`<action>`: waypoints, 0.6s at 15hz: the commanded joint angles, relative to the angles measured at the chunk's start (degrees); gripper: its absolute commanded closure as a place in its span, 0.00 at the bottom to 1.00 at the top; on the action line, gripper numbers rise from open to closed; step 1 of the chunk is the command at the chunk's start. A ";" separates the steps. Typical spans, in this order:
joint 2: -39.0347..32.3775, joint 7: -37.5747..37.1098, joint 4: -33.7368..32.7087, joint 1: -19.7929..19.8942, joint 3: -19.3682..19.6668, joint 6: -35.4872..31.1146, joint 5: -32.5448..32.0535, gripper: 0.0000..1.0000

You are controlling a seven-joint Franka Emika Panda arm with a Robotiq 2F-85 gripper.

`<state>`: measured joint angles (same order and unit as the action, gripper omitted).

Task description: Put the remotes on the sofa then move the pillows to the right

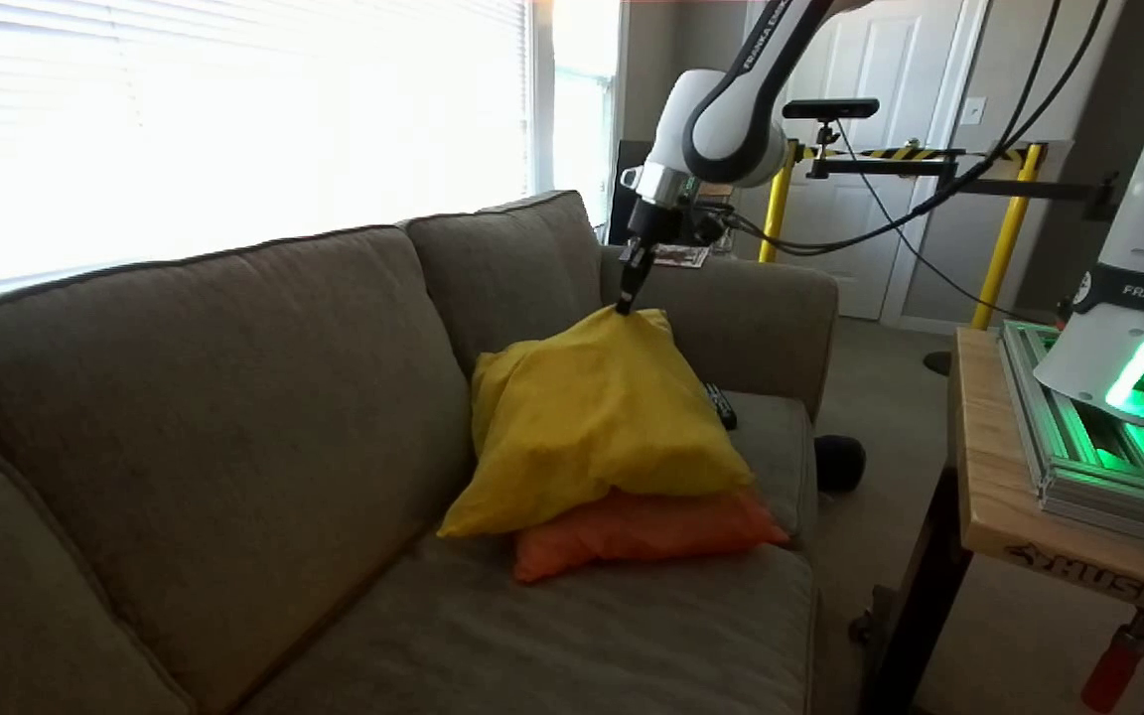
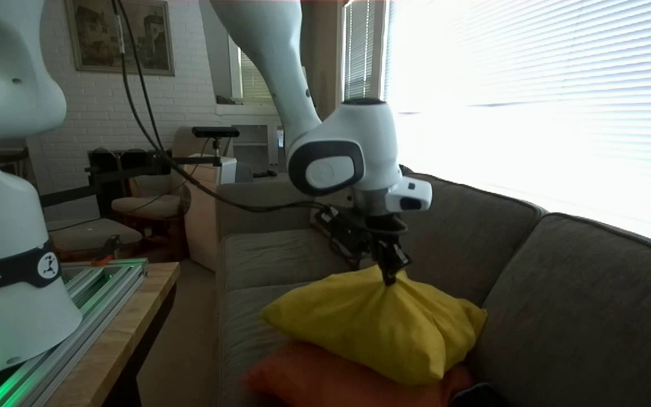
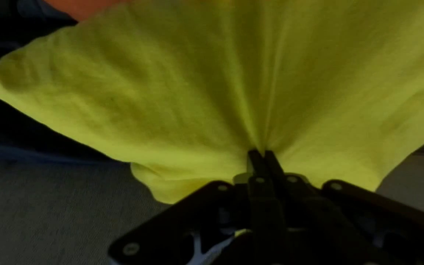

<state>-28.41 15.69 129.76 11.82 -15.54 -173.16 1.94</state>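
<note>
My gripper (image 3: 262, 151) is shut on the yellow pillow (image 3: 197, 92), pinching its cloth so that folds fan out from the fingertips. In both exterior views the pinch is at the pillow's upper part, and the pillow (image 1: 592, 417) leans over the orange-red pillow (image 1: 642, 536). That lower pillow (image 2: 325, 376) is largely covered; a bit of it (image 3: 85, 7) shows at the top of the wrist view. Both lie on the grey-beige sofa (image 1: 234, 397). A dark remote (image 1: 721, 405) rests on the seat beside the yellow pillow, partly hidden behind it. No other remote can be made out.
The sofa's padded arm (image 1: 731, 318) rises behind the pillows, and its back cushions (image 2: 585, 316) run along the window. A dark object (image 2: 481, 393) lies by the orange-red pillow. The robot's wooden table (image 1: 969, 447) stands in front of the sofa. Cables (image 2: 235, 206) hang from the arm.
</note>
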 commanded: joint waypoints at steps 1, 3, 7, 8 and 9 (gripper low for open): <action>12.21 -2.56 7.14 0.46 0.25 -0.67 1.46 1.00; 17.19 -4.82 9.16 -1.67 3.74 -0.14 0.81 1.00; 24.54 -9.99 13.49 -5.64 14.20 0.09 -3.55 1.00; 26.25 -13.09 14.67 -5.67 16.44 0.19 -6.75 1.00; 27.61 -15.39 15.59 -5.84 19.25 0.26 -9.44 1.00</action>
<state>-7.74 7.82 140.56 7.34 -3.15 -173.22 -0.39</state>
